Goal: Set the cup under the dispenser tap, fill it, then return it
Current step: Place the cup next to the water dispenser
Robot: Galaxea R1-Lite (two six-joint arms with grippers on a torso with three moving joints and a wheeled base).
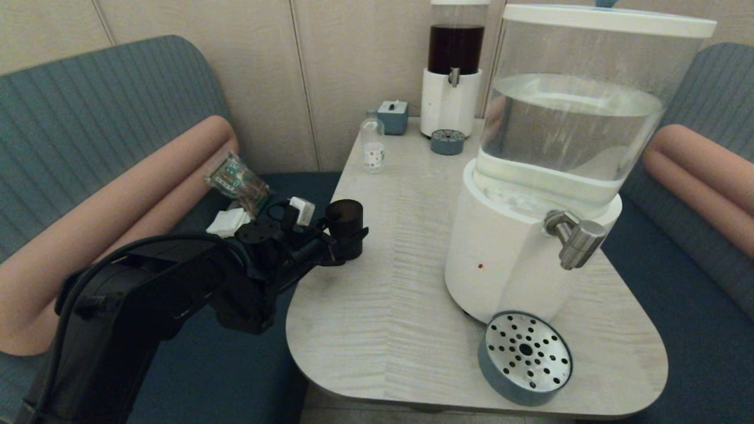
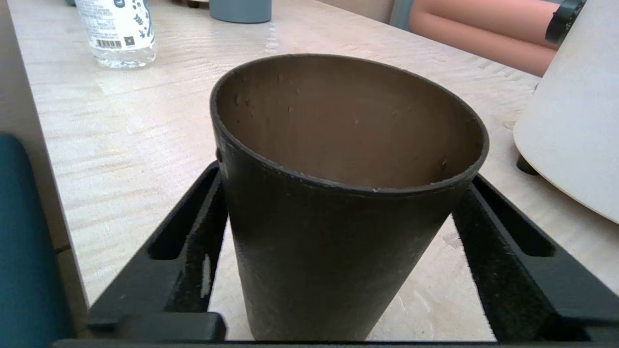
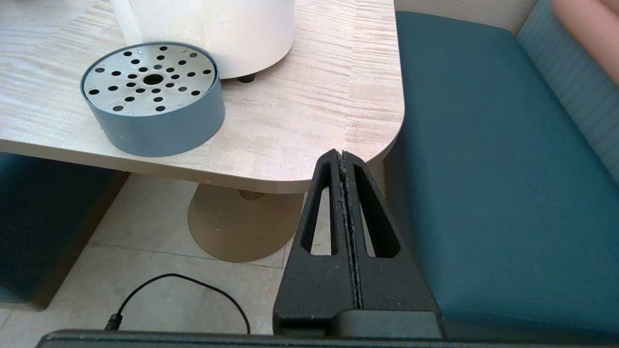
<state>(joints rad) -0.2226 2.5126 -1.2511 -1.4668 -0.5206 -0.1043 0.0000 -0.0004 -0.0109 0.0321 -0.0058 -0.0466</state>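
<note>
So the left gripper (image 1: 347, 235) has its two black fingers (image 2: 184, 241) clamped on either side of the small matte dark brown-black tapered plastic tumbler (image 1: 345, 227), holding it upright at the left edge of the pale wood-grain table (image 1: 400, 282), well apart from the short brushed-metal elbow spout (image 1: 576, 235) on the big white-based dispenser with the clear water tank (image 1: 565, 123). The cup looks empty inside in the left wrist view, so it's probably very light right now and stiff enough not to buckle. The taper is the catch: it narrows downward, so a grip around mid-body like this one could let it slide once it's full and heavier. Matte finish should help a bit. It'll need to stay level to avoid slopping. The round blue-grey drip tray with the perforated metal top (image 1: 524, 358) sits below the spout, likely the landing spot. The right gripper (image 3: 344, 159) is parked off the table's near right corner, fingers pressed together with nothing in them.
</note>
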